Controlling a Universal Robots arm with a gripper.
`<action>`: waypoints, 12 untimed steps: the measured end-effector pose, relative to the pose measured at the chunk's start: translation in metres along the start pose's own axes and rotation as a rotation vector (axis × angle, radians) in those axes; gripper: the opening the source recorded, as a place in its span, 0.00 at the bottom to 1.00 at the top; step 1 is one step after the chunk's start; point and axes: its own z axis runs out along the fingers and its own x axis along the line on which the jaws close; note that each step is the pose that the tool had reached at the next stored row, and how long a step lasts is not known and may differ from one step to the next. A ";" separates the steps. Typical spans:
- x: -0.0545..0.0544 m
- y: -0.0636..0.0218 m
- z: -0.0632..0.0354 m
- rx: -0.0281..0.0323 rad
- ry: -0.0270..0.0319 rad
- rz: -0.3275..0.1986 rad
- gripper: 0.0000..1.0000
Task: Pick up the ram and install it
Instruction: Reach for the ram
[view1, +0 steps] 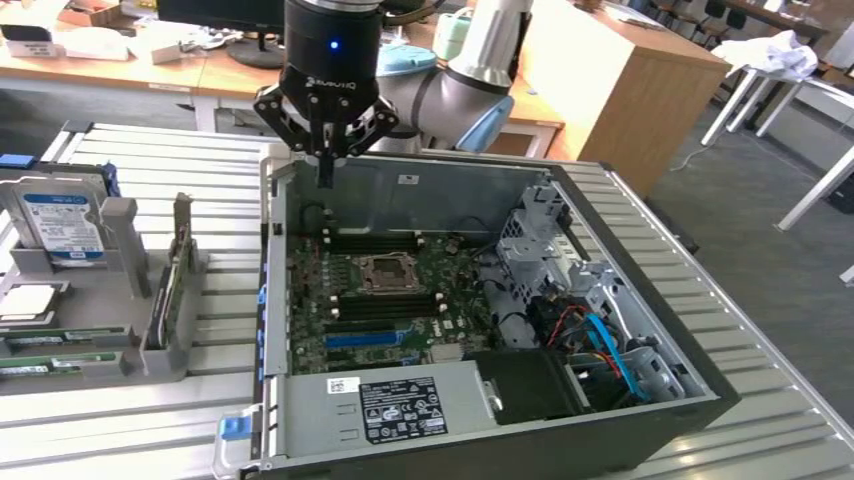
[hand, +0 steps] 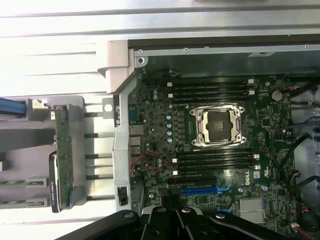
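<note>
Gripper (view1: 324, 176) hangs over the PC case (view1: 427, 195) back wall, jaws clenched on nothing. The ram (view1: 60, 364) stands on its long edge in the grey holder (view1: 167, 358), well off toward the exterior view's left, its long axis running across that view.

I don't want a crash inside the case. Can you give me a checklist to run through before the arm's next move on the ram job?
1. Gripper empty: ok, shut with nothing in it.
2. Jaws open for a pick: not ok.
3. Ram in holder: ok, standing at the exterior view's left.
4. Gripper over ram: not ok, it hangs above the case far corner.
5. Memory slots free: ok, they look empty.
6. Slot latches open: cannot tell.
</note>
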 end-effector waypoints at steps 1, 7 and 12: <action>0.002 0.0000 -0.0001 0.0000 0.0001 0.000 0.11; 0.011 -0.0003 -0.0002 0.0000 0.0000 0.000 0.11; 0.019 -0.0006 -0.0004 0.0000 0.0000 0.000 0.11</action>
